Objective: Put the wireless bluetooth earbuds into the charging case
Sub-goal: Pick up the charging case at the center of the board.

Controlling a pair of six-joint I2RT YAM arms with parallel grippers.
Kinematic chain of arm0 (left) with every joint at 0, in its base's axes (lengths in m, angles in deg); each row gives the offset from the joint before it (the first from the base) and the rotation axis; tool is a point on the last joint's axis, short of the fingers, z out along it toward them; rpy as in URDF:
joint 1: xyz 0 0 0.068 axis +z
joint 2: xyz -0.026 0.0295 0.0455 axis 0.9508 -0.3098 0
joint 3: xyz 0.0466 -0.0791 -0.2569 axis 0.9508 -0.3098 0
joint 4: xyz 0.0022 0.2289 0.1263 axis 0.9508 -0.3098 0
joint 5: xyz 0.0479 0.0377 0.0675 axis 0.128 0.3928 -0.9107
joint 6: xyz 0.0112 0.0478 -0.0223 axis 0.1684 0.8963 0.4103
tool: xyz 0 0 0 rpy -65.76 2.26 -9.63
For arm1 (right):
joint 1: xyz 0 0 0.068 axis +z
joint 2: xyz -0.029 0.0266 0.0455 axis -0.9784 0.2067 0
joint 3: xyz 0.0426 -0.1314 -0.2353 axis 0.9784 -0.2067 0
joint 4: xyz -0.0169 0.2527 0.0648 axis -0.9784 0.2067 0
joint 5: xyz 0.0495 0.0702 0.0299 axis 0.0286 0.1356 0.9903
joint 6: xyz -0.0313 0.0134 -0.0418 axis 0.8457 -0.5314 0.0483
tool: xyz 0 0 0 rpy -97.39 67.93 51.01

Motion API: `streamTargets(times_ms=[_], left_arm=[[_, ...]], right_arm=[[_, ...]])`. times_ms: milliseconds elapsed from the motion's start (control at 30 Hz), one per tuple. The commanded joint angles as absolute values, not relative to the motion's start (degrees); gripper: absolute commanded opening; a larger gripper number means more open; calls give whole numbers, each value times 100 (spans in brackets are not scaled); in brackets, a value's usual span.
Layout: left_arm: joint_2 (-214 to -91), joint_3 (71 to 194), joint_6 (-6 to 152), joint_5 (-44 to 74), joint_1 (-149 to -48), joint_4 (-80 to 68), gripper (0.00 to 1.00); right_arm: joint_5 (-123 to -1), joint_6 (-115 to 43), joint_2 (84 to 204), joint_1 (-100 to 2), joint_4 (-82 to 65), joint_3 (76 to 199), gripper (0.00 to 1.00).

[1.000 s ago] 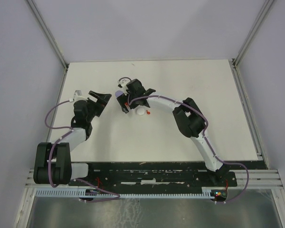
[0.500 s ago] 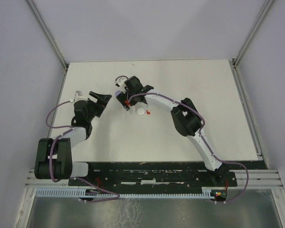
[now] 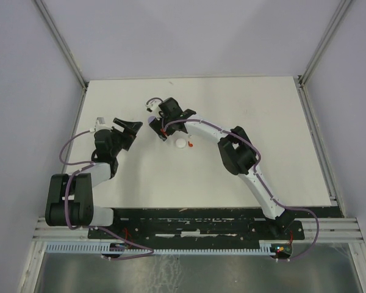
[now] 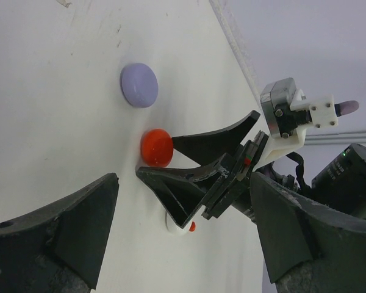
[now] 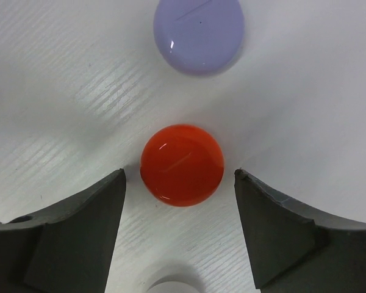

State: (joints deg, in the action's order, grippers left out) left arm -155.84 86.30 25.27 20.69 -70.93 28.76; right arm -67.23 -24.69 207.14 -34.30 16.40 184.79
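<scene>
Two ways I can see this going sideways from here. Closest to the arm bases, a white disc (image 3: 181,144) lies on the bench (image 3: 268,110) with a tiny red earbud (image 3: 190,144) just beside it, touching or nearly so, hard to tell. That bud is what the job is about, and it sits right behind the right pincer (image 5: 180,178). My guess is that any backward drift or wrist swing could flick something that small across the bench, and good luck re-finding it. I can't spot any other buds, or anything I'd confidently call the case.

One step farther out is the red disc (image 5: 182,165), glossy and domed, lying flat. If the fingers squeeze it off-centre, I'd expect it to squirt out. It would go either forward into the lavender disc (image 5: 199,33) beyond it or back toward the white one and the bud. It has a low, slick edge, so there's not much to bite on.

Pincer state: the right one is down at bench level straddling the red disc. Its jaws are wide with a clear gap on both sides, so it isn't touching the disc and has hold of nothing. The left pincer (image 4: 183,183) hangs off to the left, well apart from the discs, spread wide too and empty, pointed at the action. Farthest out, the lavender disc sits alone, near the red one but not touching.
</scene>
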Motion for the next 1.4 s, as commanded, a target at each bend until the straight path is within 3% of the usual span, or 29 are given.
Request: streamTargets(times_ms=[0,300,467,633,867,1100,1367], left_arm=[[-15613,8585,2357,2195,-7020,3265,93],[-15690,8577,2331,2281,-6989,3385,90],[-15877,8672,2335,2548,-6995,3494,89],[-16343,8811,2164,3056,-7013,3868,89],[-17106,9088,1858,3502,-7362,4513,88],[-17960,9218,1029,3776,-7876,5880,80],[-18443,9235,576,3691,-8236,6911,78]], right_arm=[[-6815,-2391,20848,-3421,1638,18713,76],[-6856,-2398,20702,-3421,1222,18391,52],[-6883,-2452,19814,-3416,0,17008,44],[-6944,-2602,18788,-3425,-1202,15456,44],[-7032,-2742,17928,-3430,-1423,14396,43],[-7064,-3110,17223,-3483,-1520,13712,43],[-6824,-3445,16915,-3604,-1355,13539,43]])
